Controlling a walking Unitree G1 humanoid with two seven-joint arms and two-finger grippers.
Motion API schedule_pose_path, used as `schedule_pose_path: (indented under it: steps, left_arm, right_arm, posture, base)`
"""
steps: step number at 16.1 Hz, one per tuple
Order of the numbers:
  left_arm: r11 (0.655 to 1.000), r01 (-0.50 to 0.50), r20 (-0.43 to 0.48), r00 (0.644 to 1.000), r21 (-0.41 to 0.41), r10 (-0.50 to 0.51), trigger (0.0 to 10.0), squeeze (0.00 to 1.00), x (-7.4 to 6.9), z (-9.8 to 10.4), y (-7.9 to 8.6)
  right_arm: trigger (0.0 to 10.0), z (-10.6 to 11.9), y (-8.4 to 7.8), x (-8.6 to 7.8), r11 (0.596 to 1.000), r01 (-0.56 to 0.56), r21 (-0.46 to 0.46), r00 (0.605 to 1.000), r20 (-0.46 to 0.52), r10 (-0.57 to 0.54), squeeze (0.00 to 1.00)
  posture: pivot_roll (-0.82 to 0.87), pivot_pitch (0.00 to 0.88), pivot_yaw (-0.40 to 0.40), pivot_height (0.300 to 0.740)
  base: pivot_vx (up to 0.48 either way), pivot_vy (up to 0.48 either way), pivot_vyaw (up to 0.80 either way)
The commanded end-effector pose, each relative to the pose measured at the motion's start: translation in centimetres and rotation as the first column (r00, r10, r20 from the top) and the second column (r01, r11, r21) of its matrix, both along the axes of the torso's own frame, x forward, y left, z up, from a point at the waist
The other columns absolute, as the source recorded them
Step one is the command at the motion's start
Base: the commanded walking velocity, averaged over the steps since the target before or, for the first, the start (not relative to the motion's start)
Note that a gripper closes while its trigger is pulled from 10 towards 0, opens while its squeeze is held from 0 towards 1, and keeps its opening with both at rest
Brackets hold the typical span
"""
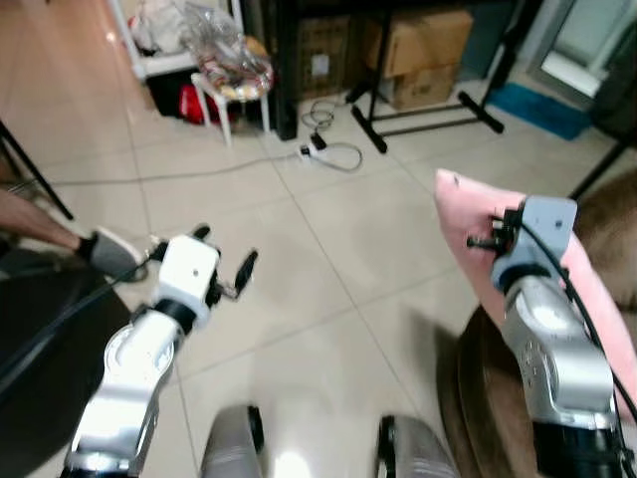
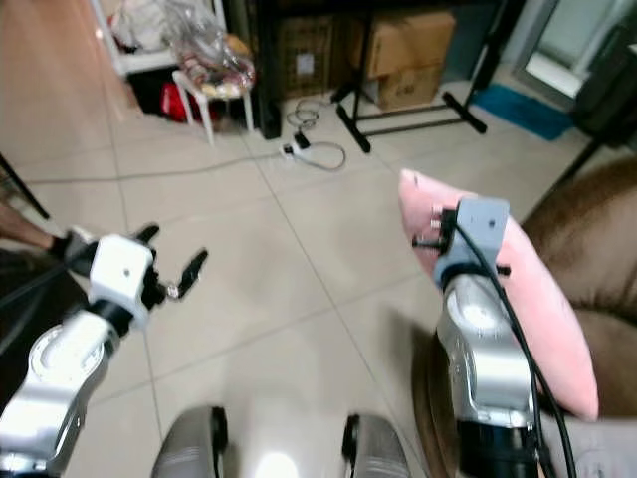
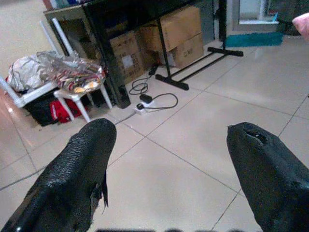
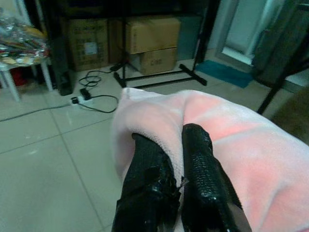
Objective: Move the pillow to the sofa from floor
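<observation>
A pink pillow (image 1: 468, 214) is lifted off the floor on my right side, at the edge of the brown sofa (image 2: 587, 219). My right gripper (image 4: 179, 154) is shut on the pillow's near edge, with a fold of fabric pinched between its black fingers (image 4: 203, 164). The pillow's far end slopes down over the sofa's arm and seat. My left gripper (image 1: 224, 249) hovers open over the bare tiled floor on my left, holding nothing; in the left wrist view its fingers (image 3: 87, 159) stand wide apart.
A white stool (image 1: 234, 75) piled with bags stands at the back. A power strip and cable (image 1: 323, 149) lie on the tiles beside black stand legs (image 1: 423, 115) and cardboard boxes (image 1: 418, 40). A person's shoe (image 1: 109, 249) is at the left.
</observation>
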State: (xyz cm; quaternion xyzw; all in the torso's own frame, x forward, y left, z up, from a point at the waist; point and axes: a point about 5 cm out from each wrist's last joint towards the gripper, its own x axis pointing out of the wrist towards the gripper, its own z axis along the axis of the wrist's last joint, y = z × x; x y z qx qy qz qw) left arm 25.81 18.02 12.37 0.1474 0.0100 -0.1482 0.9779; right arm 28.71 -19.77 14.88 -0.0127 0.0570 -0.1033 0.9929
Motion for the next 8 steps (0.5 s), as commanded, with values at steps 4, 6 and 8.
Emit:
schedule_pose_path:
  steps: [4, 6, 8]
  left_arm:
    - [1.0, -0.01, 0.025, 1.0, -0.005, 0.01, 10.0, 0.0, 0.07, 0.24, 0.03]
    - [1.0, -0.011, 0.027, 1.0, -0.003, 0.011, 10.0, 0.0, 0.09, 0.23, 0.0]
    - [1.0, 0.002, 0.023, 1.0, -0.006, -0.002, 10.0, 0.0, 0.12, 0.2, -0.14]
  right_arm:
    - [10.0, 0.83, 0.59, -0.02, 0.998, -0.037, 0.047, 0.998, 0.056, 0.035, 0.0]
    - [10.0, 0.78, 0.64, -0.21, 0.997, -0.043, 0.06, 0.998, 0.057, 0.039, 0.0]
    - [10.0, 0.77, 0.99, -0.29, 0.996, -0.075, 0.055, 0.996, 0.059, 0.071, 0.0]
  posture:
    - [0.03, 0.0, -0.038, 0.715]
    - [0.02, 0.0, -0.037, 0.735]
    - [0.02, 0.0, -0.035, 0.74]
  base:
    - [0.0, 0.0, 0.0]
    - [0.0, 0.0, 0.0]
    - [0.0, 0.0, 0.0]
